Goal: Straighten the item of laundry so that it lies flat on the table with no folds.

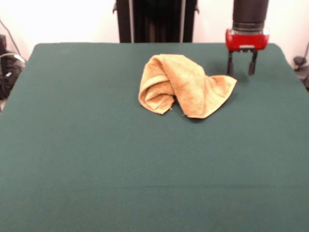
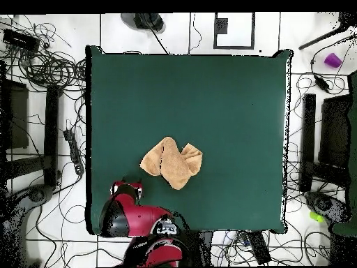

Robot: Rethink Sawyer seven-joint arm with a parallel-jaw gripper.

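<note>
Pincer (image 1: 241, 64) open, pointing down

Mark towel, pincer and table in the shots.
towel (image 1: 186, 84), front view, middle of the crumpled cloth
pincer (image 1: 241, 72), front view, between its open tips
table (image 2: 209, 98), overhead view, bare green top

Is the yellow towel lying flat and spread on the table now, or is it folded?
Folded. The towel lies crumpled, its layers rolled over each other in a heap on the table, not spread.
</note>
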